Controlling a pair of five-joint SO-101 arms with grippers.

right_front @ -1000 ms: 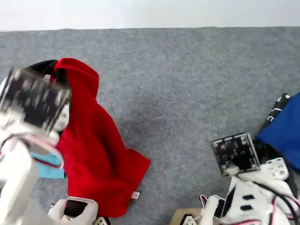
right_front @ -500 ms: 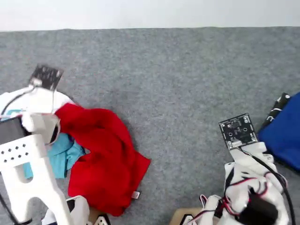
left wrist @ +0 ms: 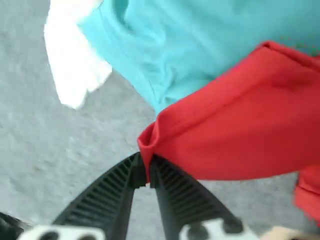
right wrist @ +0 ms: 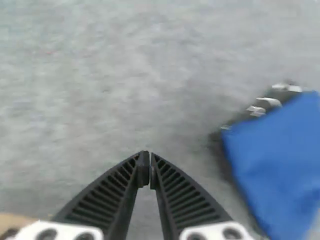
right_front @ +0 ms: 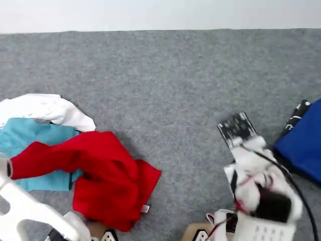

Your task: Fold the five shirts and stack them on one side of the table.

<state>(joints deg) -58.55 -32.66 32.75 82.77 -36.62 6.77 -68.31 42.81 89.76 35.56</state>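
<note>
While clamped fully shut on a folded hem of the red shirt (left wrist: 240, 120), holds that hem above the grey felt table (right_front: 175, 75) in the left gripper (left wrist: 144, 172), fingers pressed flat against the cloth with no gap visible. Stretches the red shirt, seen from the high view, as a taut band from the table's left edge across to its crumpled bulk near the front edge, with a small white tag (right_front: 145, 209) at the nearest corner. Crosses over the teal shirt (right_front: 25, 135), spread flat beneath the red band at the left edge. Touches, along the teal shirt's far side, the white shirt (right_front: 50, 108), bunched into a curved strip. Over on the right side, hovers above bare felt with the right gripper (right wrist: 144, 170), its fingers closed tip to tip and nothing caught between them. Leaves the blue shirt (right_front: 301, 145) heaped at the table's right edge, just beside that gripper, on top of a black garment with white marks (right_front: 299, 113) poking out behind it. Shows the white right arm (right_front: 256, 186) near the front edge, between the red shirt's bulk and the blue shirt.
</note>
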